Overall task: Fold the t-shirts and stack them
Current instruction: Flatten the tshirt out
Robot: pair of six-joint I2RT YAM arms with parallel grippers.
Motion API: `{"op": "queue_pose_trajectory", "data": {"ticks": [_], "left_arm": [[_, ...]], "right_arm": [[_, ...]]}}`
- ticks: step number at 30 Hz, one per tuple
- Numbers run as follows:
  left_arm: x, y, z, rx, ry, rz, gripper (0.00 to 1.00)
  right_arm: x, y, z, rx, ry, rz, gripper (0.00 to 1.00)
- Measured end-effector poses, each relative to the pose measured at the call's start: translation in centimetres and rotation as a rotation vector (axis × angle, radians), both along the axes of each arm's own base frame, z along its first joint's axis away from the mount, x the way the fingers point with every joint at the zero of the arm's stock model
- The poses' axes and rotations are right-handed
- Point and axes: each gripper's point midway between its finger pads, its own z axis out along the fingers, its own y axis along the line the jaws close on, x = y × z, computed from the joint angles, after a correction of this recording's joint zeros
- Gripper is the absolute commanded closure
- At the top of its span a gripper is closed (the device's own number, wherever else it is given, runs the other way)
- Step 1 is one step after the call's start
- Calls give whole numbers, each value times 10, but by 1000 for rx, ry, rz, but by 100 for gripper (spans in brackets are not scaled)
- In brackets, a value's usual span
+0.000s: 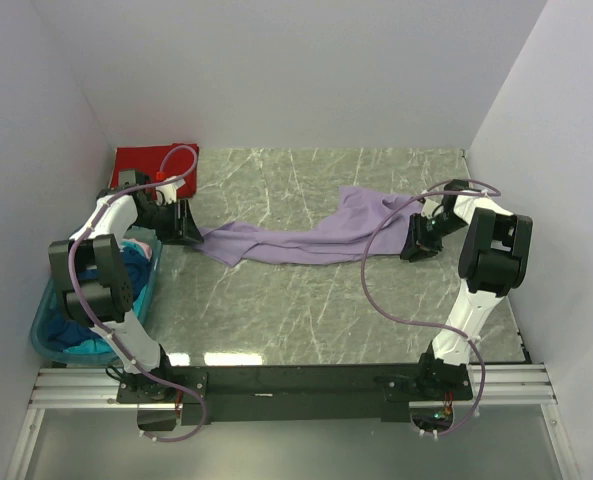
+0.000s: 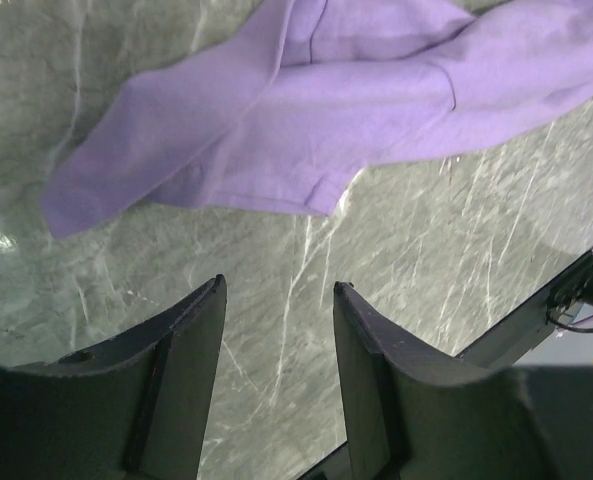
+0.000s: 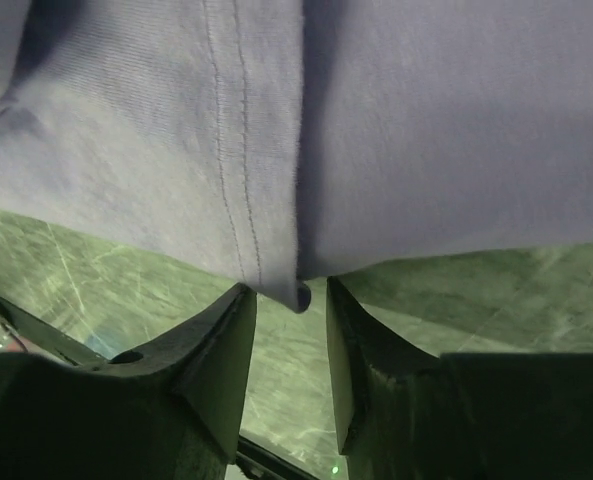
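Light and limp (sure to sag and bunch), the light purple t-shirt (image 1: 306, 238) lies rumpled across the bench (image 1: 306, 310) between the arms, best pinched at the stitched hem by the closing right end effector (image 3: 290, 292) and the corner before the released, empty left end effector (image 2: 279, 290).

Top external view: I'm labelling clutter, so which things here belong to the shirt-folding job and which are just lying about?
Job:
- light purple t-shirt, spread out on the table
- red t-shirt, back left corner
- pink shirt and blue shirt, in the tub

Just there:
- teal plastic tub
- table
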Motion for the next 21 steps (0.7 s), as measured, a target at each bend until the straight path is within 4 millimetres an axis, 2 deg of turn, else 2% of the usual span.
{"op": "queue_pose_trajectory", "data": {"ticks": [4, 9, 12, 13, 17, 21], "left_arm": [[-3, 0, -3, 7, 3, -6, 48], [-4, 1, -5, 12, 2, -11, 48], [-4, 1, -5, 14, 1, -14, 51], [-4, 1, -6, 14, 0, -14, 51], [-6, 3, -7, 33, -13, -36, 55], [-13, 2, -5, 87, -61, -128, 58]], "right_arm": [[1, 3, 1, 21, -5, -1, 64], [2, 5, 2, 31, -8, 0, 74], [2, 6, 3, 37, -10, 2, 89], [2, 6, 3, 38, -11, 2, 100], [3, 6, 8, 39, -23, 4, 100], [6, 6, 22, 35, -65, 9, 100]]}}
